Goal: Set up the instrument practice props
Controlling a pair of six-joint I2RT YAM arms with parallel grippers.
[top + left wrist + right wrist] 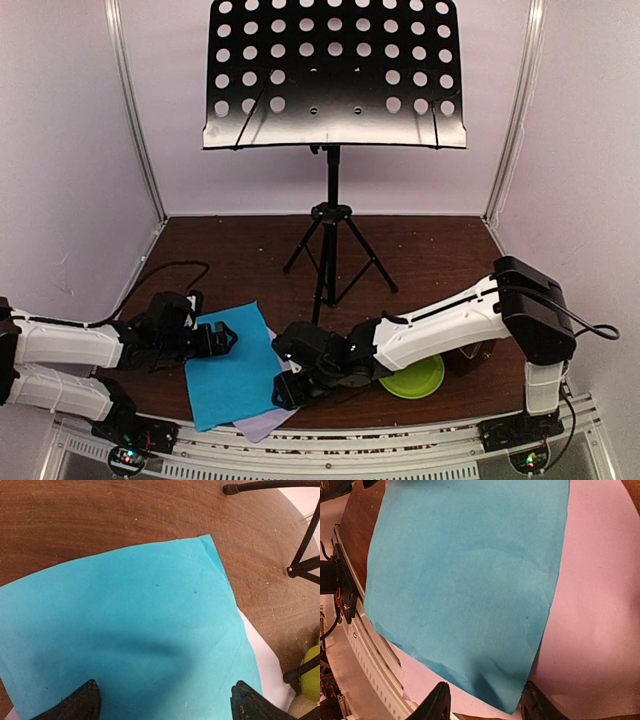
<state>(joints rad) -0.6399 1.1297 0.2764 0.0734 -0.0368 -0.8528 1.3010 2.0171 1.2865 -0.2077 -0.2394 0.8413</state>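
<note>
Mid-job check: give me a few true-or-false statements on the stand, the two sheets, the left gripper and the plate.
1. The music stand has no sheet on its desk. True.
2. The cyan sheet lies under the lilac sheet. False: the cyan sheet is on top, and the lilac one shows only at its near and right edges.
3. The left gripper is shut on the cyan sheet. False: its jaws stand wide open over the sheet.
4. The lime-green plate sits partly under the right arm. True.
5. The music stand has tipped over. False: it stands upright on its tripod legs.
</note>
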